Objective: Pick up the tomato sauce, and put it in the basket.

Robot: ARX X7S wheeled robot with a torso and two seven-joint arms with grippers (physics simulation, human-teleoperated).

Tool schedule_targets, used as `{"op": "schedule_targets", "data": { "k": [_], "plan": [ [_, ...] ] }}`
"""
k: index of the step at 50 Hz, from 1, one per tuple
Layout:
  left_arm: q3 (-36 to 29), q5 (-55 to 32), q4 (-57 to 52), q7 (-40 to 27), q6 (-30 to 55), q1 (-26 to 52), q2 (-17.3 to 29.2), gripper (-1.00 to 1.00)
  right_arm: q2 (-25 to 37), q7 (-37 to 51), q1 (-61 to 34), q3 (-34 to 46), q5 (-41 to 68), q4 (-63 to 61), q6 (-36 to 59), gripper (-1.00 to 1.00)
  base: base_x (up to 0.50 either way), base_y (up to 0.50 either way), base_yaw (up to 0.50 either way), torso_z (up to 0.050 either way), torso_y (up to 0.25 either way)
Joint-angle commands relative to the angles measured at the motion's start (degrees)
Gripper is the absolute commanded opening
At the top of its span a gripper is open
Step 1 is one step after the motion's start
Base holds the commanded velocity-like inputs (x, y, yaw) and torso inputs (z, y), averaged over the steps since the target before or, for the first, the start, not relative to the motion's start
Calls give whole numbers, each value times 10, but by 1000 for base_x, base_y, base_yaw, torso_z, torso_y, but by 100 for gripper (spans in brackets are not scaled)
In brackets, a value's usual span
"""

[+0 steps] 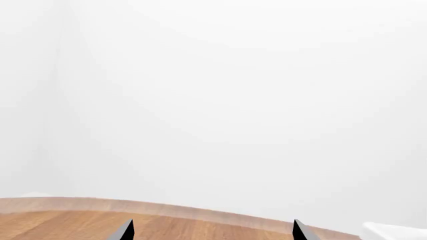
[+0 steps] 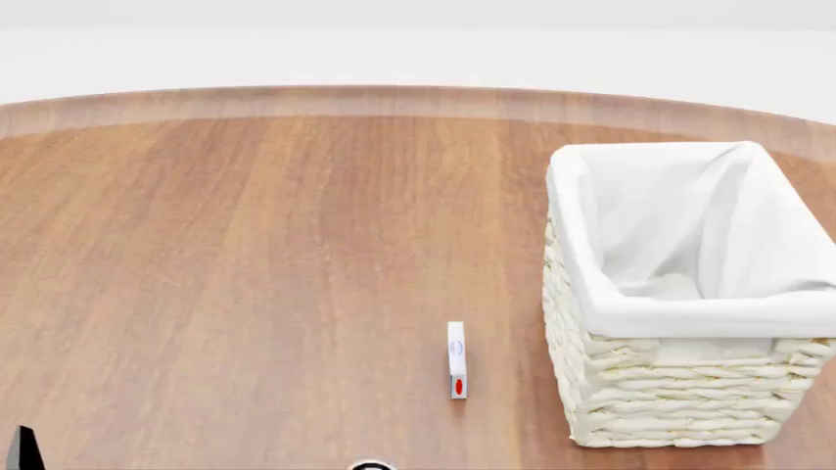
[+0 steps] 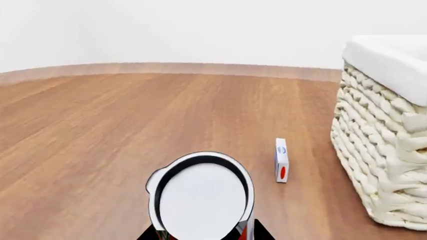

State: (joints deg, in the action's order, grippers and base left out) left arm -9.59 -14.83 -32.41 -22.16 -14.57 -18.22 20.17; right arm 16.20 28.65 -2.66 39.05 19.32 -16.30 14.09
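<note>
The can of tomato sauce (image 3: pixel 203 202) sits between the fingers of the right tool (image 3: pixel 205 235), its white top and dark rim facing the wrist camera, red label just showing at either side; the right tool is closed around it. From the head camera only the can's rim (image 2: pixel 372 465) peeks in at the near edge, on the near side of the basket (image 2: pixel 679 392) and apart from it. The wicker basket, lined with white cloth, stands on the wooden tabletop (image 2: pixel 261 255). A small white box (image 2: pixel 456 359) with a red mark lies flat just beside the basket. The left tool (image 1: pixel 212 232) hangs with its two dark fingertips spread wide, holding nothing, at the near left of the tabletop.
</note>
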Motion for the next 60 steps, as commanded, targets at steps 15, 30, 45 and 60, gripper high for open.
{"op": "schedule_targets", "data": {
  "k": [15,30,45,60],
  "plan": [
    [2,-7,3,-7,1,4,4,100,-21,-14,-154,-58,28,51,103,-100,0,0,0,0,0],
    [-1,-9,7,-8,2,8,6,100,-25,-7,-259,-68,51,29,210,-100,0,0,0,0,0],
    [-4,-9,10,-10,3,11,8,100,-42,3,-358,-93,94,-1,302,-100,0,0,0,0,1],
    [-6,-9,15,-12,1,13,8,100,-49,-2,-462,-143,124,63,349,-100,0,0,0,0,0]
  ]
}}
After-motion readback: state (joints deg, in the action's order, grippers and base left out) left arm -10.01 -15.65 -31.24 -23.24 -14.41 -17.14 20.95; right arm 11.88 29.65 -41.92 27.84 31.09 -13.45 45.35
